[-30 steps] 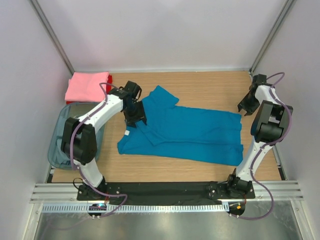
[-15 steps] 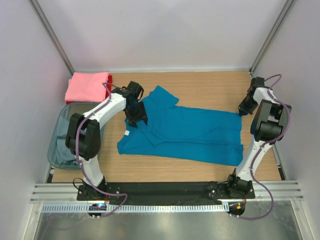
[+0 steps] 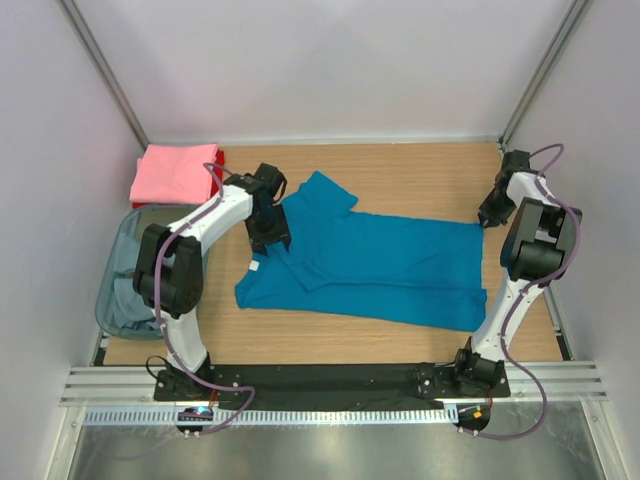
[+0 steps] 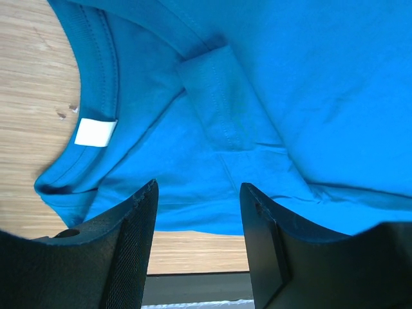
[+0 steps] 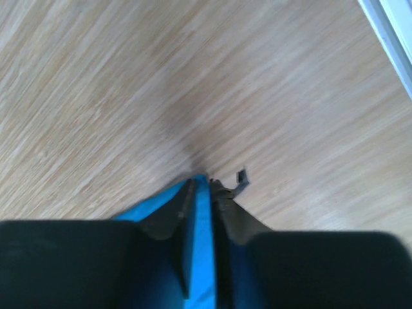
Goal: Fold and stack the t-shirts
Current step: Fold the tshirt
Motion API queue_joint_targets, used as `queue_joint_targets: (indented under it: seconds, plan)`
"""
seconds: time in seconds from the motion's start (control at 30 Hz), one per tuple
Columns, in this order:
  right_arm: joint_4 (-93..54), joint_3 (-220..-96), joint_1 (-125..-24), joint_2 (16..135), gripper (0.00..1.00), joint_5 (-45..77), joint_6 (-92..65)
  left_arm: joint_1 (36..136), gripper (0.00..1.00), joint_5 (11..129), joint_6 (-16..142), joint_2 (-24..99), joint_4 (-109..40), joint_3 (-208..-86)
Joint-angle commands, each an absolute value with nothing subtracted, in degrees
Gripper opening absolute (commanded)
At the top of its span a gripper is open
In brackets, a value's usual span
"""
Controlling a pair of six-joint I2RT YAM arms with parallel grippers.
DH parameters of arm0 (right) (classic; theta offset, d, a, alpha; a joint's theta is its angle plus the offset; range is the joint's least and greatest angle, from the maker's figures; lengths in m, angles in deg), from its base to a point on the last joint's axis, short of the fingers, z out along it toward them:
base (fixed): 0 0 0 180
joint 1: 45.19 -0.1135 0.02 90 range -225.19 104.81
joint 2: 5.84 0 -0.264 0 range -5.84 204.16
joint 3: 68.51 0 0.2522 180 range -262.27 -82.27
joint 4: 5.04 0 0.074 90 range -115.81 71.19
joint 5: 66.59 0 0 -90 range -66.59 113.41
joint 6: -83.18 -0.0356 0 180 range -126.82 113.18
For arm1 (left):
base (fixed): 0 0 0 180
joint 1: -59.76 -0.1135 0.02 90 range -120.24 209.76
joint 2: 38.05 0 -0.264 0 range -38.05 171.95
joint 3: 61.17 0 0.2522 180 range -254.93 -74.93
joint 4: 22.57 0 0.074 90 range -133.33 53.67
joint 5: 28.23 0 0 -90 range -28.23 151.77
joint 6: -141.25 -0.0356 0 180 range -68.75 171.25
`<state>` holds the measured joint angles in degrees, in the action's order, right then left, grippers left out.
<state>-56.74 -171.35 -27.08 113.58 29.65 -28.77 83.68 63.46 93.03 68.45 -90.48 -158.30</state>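
Note:
A teal blue t-shirt (image 3: 380, 262) lies spread across the wooden table, with one sleeve folded in at its left. My left gripper (image 3: 268, 232) hovers over its collar end, open and empty. In the left wrist view, my left gripper (image 4: 198, 188) frames the teal cloth (image 4: 270, 96), with the collar and its white label (image 4: 95, 132) to the left. My right gripper (image 3: 488, 214) is at the shirt's far right corner. In the right wrist view, my right gripper (image 5: 203, 183) is shut on a thin edge of the teal cloth (image 5: 201, 219). A folded pink t-shirt (image 3: 175, 172) lies on a red one (image 3: 219, 157) at the back left.
A translucent grey-blue bin (image 3: 116, 245) holding pale cloth stands at the left edge, beside the left arm. Grey walls enclose the table on three sides. A black base strip (image 3: 330, 382) runs along the near edge.
My right gripper has come down slightly onto the shirt's far right corner and is now shut on it. My left gripper has shifted only slightly over the collar.

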Motion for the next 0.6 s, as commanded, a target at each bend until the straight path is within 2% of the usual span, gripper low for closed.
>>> queue_joint_targets:
  seconds: [0.0, 0.03, 0.27, 0.4, 0.57]
  plan:
    - [-61.3, -176.0, -27.1, 111.7, 0.26, 33.7, -29.5, 83.0, 0.55, 62.4, 92.1, 67.7, -92.2, -160.6]
    - [-62.6, -176.1, -27.1, 110.7, 0.33, 35.0, -29.8, 83.0, 0.55, 63.7, 92.0, 67.6, -92.4, -160.8]
    - [-69.2, -175.3, -27.1, 101.8, 0.44, 34.0, -34.4, 83.4, 0.55, 74.2, 98.1, 64.3, -84.0, -151.0]
    - [-70.3, -174.6, -27.6, 97.5, 0.46, 30.2, -35.9, 84.6, 0.55, 79.4, 100.5, 65.0, -77.6, -146.3]
    - [-70.2, -171.8, -28.1, 94.2, 0.46, 29.3, -35.5, 86.0, 0.54, 79.8, 100.9, 66.3, -76.7, -146.7]
